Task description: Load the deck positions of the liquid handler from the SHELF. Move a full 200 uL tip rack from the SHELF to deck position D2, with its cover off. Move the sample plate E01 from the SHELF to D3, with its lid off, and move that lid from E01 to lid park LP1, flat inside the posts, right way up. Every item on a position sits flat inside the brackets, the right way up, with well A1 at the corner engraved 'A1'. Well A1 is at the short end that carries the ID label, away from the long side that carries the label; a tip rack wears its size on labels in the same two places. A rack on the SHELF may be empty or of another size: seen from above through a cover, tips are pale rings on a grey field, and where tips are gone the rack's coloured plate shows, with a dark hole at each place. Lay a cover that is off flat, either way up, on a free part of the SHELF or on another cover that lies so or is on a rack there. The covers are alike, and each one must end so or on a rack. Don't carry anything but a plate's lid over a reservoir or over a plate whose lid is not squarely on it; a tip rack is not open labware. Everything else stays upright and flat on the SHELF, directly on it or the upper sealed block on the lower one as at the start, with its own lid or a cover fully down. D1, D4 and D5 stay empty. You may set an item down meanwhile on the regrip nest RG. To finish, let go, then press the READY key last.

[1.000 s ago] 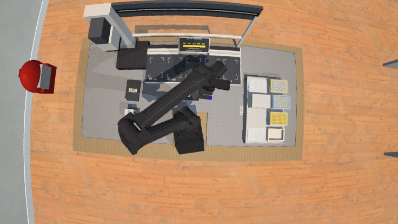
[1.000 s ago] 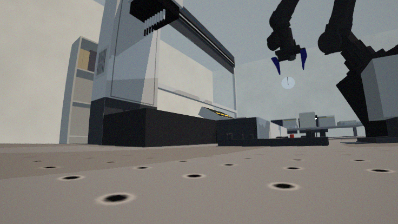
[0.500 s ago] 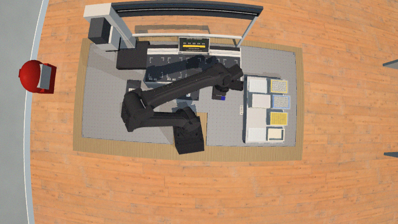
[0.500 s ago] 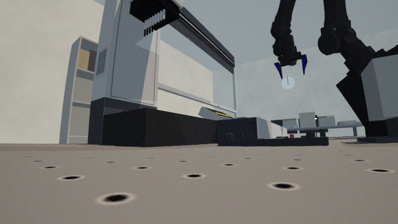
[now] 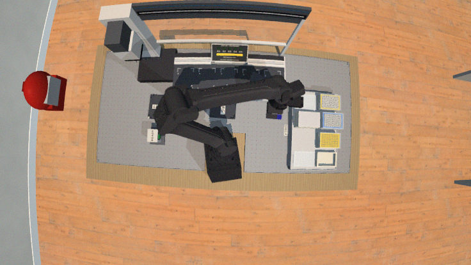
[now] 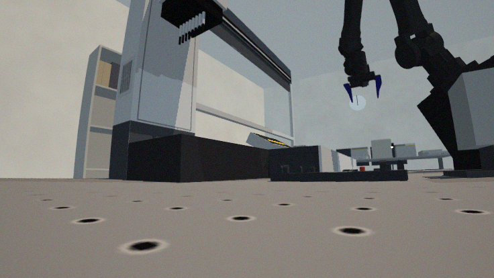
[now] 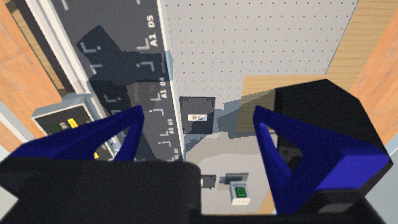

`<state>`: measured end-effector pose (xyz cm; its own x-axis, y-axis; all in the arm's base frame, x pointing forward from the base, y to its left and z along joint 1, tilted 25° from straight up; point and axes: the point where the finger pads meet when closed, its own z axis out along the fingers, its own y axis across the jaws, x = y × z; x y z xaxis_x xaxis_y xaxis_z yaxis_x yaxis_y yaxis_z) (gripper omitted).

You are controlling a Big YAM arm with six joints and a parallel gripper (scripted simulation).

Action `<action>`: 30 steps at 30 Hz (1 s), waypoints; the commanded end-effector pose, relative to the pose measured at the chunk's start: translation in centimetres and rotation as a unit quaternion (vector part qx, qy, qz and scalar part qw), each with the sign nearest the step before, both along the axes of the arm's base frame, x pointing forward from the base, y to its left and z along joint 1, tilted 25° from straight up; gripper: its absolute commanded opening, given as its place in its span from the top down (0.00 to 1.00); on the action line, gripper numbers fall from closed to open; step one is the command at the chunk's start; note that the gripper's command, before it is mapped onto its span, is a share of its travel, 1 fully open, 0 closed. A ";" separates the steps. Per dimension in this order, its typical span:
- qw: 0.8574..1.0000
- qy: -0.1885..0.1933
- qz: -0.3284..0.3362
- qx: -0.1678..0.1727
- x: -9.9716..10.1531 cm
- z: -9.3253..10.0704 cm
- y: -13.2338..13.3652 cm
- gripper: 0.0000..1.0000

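Top view: arm [image 5: 230, 93] folded in a sharp elbow. Lower link runs from the base [image 5: 223, 161] up-left to the elbow nr the READY key [image 5: 152, 135], then the forearm stretches right across the deck front to the wrist, which sits at the SHELF's [image 5: 290, 144] near edge. Gripper [image 5: 276, 113] mostly hidden under the wrist; only a blue fingertip [image 5: 279, 116] peeks out, over bare perforated table just left of the SHELF. On the SHELF's far column: yellow-framed rack w/ grey speckled top [image 5: 330, 102], blue-framed rack [image 5: 332, 120], yellow-plate rack w/ dark holes [image 5: 329, 140], cream-topped item [image 5: 325, 159]. White-topped labware beside them; can't read any ID from here, so can't tell which is E01.

Exterior view: gripper [image 6: 363, 88] hangs high, pointing straight down, well above everything. Two blue fingers [image 6: 348, 90] spread wide, only air between them. Touches nothing.

Wrist view: fingers splayed to the frame sides, released, holding nothing. Between and below them: regrip nest RG [image 7: 197, 115], dark deck strip [image 7: 120, 50] w/ white brackets and A1 marks, D5 label legible, READY key [image 7: 240, 192] w/ green button lower down. Arm base [image 7: 325, 107] at right.
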<state>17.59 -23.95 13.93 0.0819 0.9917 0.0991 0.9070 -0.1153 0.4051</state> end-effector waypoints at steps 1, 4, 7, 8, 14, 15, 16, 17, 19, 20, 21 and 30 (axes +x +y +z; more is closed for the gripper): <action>0.999 -0.015 0.010 -0.042 0.4 2.3 -3.8 0.00; 0.999 -0.014 0.010 -0.042 0.3 2.2 -4.8 0.00; 0.999 -0.013 0.010 -0.039 0.2 2.0 -5.7 0.00; 0.999 -0.013 0.010 -0.042 0.2 2.0 -6.3 0.00; 0.999 -0.012 0.009 -0.042 -0.1 1.7 -9.4 0.00; 0.999 -0.012 0.009 -0.041 -0.2 1.6 -9.8 0.00; 0.999 -0.011 0.009 -0.040 -0.3 1.6 -10.3 0.00; 0.999 -0.011 0.009 -0.040 -0.3 1.5 -10.8 0.00; 0.999 -0.011 0.009 -0.040 -0.4 1.5 -11.3 0.00; 0.999 -0.012 0.013 -0.044 -0.1 1.8 -11.2 0.00; 0.999 -0.012 0.013 -0.044 -0.1 1.8 -11.2 0.00; 0.999 -0.008 0.013 -0.029 2.3 2.3 -10.6 0.00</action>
<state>17.95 -32.77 13.74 0.0544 0.9952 0.0818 0.9081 -0.0833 0.4104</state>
